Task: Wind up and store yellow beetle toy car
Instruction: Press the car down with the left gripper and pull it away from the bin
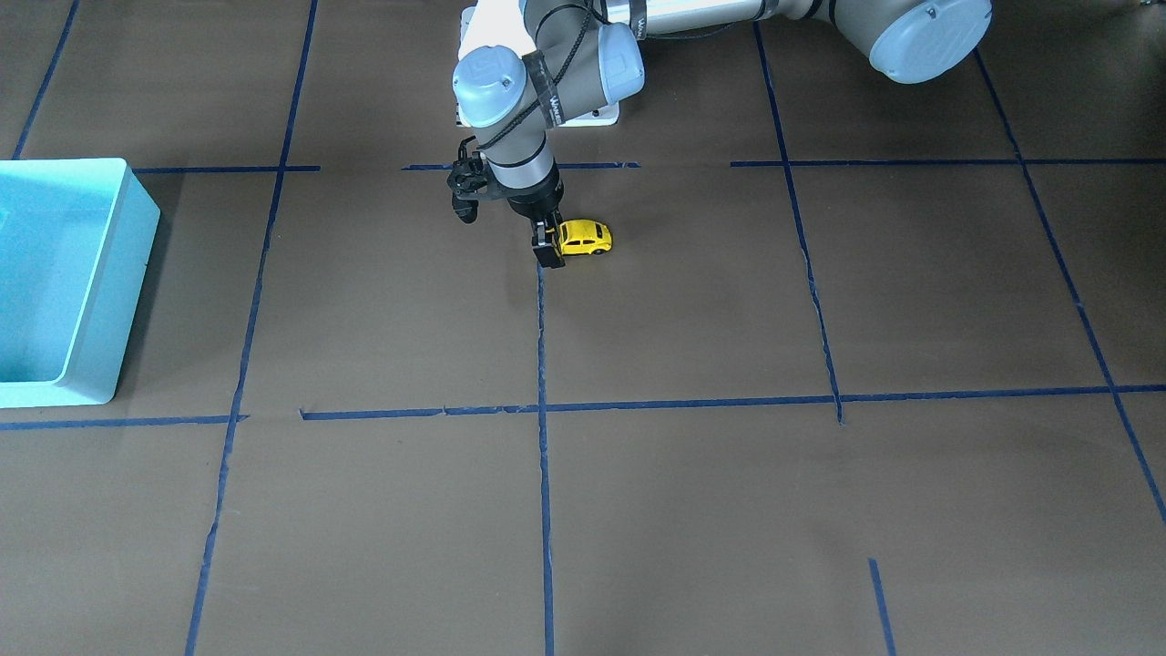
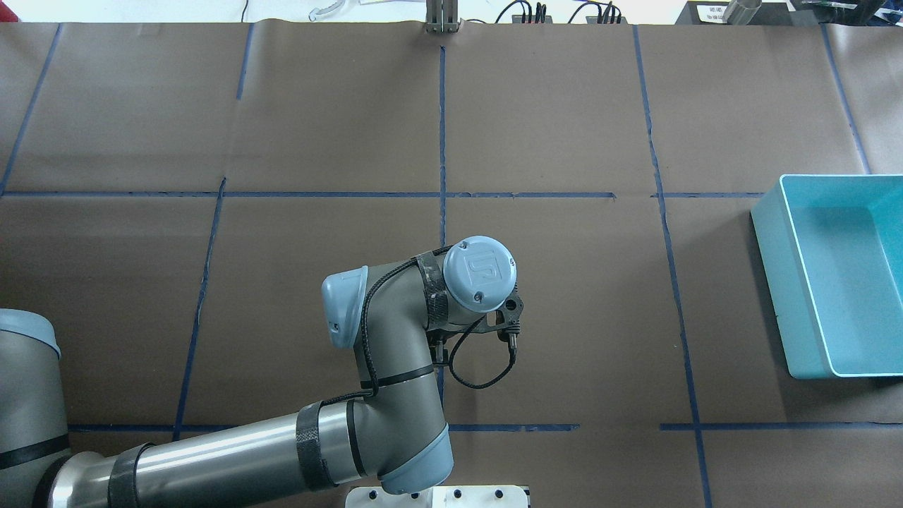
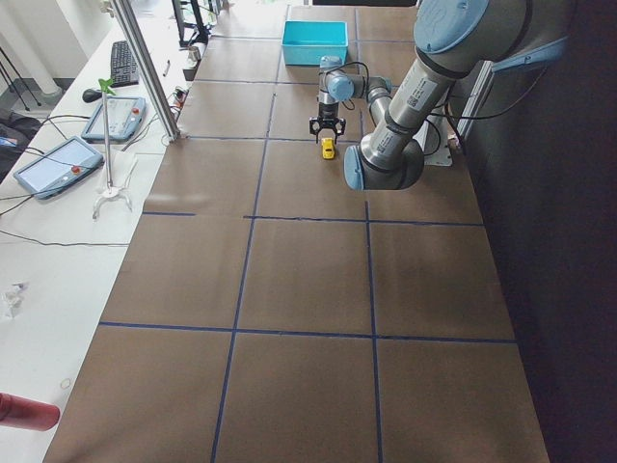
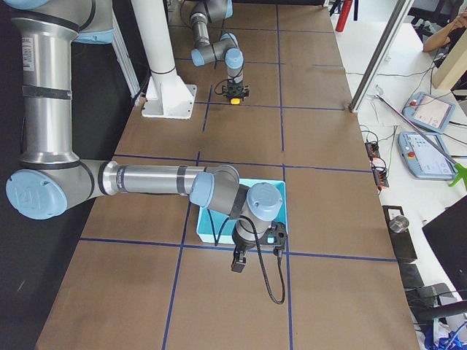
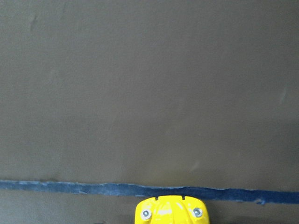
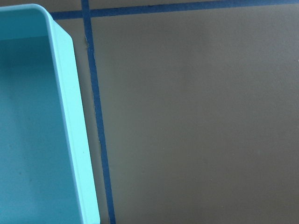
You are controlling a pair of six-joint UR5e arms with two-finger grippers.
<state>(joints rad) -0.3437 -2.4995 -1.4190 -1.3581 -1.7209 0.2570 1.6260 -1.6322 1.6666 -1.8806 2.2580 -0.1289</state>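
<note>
The yellow beetle toy car [image 1: 588, 237] stands on the brown table near the robot's base, beside a blue tape line. It also shows in the left wrist view [image 5: 170, 211] at the bottom edge. My left gripper [image 1: 549, 246] points straight down, its fingers astride one end of the car and still wide open at table level. In the overhead view the left wrist hides both gripper and car. My right gripper [image 4: 237, 261] hangs beside the teal bin's corner, seen only from the side, so I cannot tell if it is open or shut.
An empty teal bin [image 2: 783, 282] stands at the table's right end, also in the front view [image 1: 91, 301] and the right wrist view [image 6: 70, 116]. Blue tape lines [image 1: 543, 383] grid the brown table. Operator desks with tablets [image 3: 58, 159] lie beyond the far edge.
</note>
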